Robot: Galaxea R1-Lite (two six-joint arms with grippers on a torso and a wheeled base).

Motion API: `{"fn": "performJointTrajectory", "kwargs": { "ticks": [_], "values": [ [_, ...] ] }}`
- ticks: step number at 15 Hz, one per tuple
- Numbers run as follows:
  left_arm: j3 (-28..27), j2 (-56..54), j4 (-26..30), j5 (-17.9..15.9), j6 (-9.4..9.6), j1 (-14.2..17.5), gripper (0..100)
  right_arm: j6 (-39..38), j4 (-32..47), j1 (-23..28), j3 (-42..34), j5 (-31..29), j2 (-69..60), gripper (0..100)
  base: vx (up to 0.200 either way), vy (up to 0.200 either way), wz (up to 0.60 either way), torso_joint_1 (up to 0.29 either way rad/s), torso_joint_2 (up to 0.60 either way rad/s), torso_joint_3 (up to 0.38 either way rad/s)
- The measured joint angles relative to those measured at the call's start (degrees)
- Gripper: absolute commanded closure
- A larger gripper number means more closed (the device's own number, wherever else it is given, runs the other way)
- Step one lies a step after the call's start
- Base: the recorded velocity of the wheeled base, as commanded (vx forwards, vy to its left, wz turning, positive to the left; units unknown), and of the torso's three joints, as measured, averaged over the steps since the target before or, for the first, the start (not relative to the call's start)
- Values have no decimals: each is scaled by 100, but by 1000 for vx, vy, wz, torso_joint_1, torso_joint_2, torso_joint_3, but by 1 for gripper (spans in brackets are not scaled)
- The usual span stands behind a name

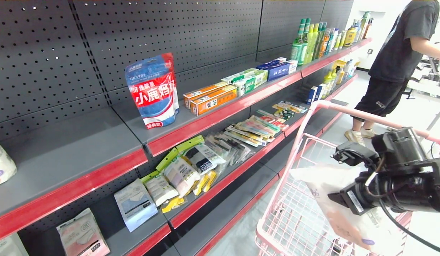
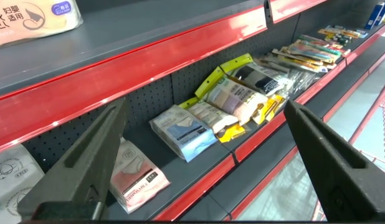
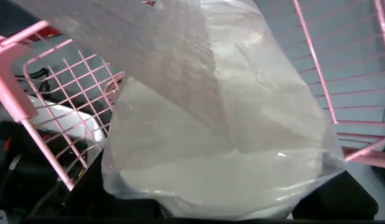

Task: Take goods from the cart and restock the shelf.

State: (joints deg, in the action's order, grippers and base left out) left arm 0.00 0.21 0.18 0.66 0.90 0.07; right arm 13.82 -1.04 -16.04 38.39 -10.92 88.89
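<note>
A shop aisle with a pale floor runs beside a dark grey metal shelving unit [image 1: 63,142] with a pegboard back and red front strips. In the head view, its upper board carries a blue-and-red stand-up pouch [image 1: 153,90], orange cartons [image 1: 211,97] and, farther along, green bottles [image 1: 305,39]. A white soft pack [image 1: 1,163] is cut off at the frame's left edge. On the board below lie flat packets of cloth goods [image 1: 180,174], overlapping so that several are half hidden. To the right stands a pink wire cart [image 1: 298,220], its lower part out of frame. The right gripper [image 1: 344,202] hangs over the cart's basket with a white translucent plastic package [image 1: 330,213] against it. The arm covers much of the package, and the pale print on it is too faint to make out.

In the left wrist view, the left gripper [image 2: 205,168] is spread wide with nothing between its dark fingers [image 2: 86,162]. It faces the lower board, well apart from the goods. A light blue packet [image 2: 183,130] and a pink-and-white packet [image 2: 133,177] lie there, the latter partly behind a finger.

In the right wrist view, the package bulges between the right gripper's dark fingers [image 3: 86,196], which are clamped on its near end. The pink cart bars show behind it, and the package hides whatever lies in the basket below.
</note>
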Motion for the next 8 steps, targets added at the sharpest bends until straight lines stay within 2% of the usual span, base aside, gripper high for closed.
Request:
{"fn": "performJointTrajectory", "kwargs": {
  "ticks": [6, 8],
  "values": [
    [0, 0, 0, 2, -4, 0, 0, 257, 2, 6, -733, -673, -1875, 100, 0, 0, 0, 6, -12, -8],
    [0, 0, 2, 2, -1, 0, 0, 536, 0, 20, -846, -840, -2522, 100, 0, 0, 0, 176, -378, -212]
  ]
}}
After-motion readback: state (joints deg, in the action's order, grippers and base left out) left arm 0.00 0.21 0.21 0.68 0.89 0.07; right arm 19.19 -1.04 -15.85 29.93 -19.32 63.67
